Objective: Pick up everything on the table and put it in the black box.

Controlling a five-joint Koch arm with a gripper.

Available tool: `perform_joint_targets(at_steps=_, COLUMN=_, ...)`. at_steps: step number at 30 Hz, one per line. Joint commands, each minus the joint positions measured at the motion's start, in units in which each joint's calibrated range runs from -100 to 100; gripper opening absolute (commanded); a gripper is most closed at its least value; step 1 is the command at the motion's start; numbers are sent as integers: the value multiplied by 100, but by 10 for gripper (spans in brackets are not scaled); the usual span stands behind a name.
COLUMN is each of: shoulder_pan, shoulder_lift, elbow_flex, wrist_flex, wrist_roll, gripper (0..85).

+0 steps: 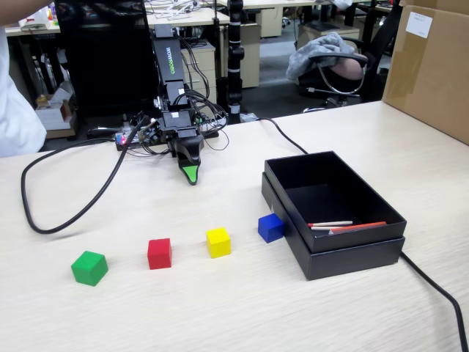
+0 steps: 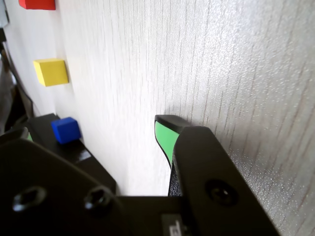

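The gripper is hanging tip-down over the far half of the table, close to the surface and well behind the row of cubes. In the fixed view only one dark, green-padded tip is showing; in the wrist view one green-faced jaw is lying against the wood grain while the other is mostly hidden at the left edge, so I cannot tell whether the jaws are parted or closed. Nothing is sitting between them.

Four cubes are resting on the table in a loose line running towards the black box — each apart from the next. In the fixed view the green cube is sitting furthest left and nearest the front edge, the red cube is lying to its right, the yellow cube is further right again, and the blue cube is standing just beside the box's left wall, touching it or nearly so.

The black box is lying open on the right half of the table, holding no cubes — only thin red and white sticks are lying inside against its near wall. A black cable is looping across the left part of the table, and a brown carton is standing at the far right corner.
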Motion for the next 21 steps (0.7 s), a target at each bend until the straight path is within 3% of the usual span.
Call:
perform_joint_targets(at_steps=1, shoulder_pan=-54, shoulder_lift=31, elbow_flex=-39, wrist_flex=-329, wrist_roll=0, gripper=487)
perform_joint_targets(at_steps=21, shoulder_pan=-107, shoulder_lift=31, elbow_flex=-20, wrist_flex=-338, wrist_roll=0, gripper=487)
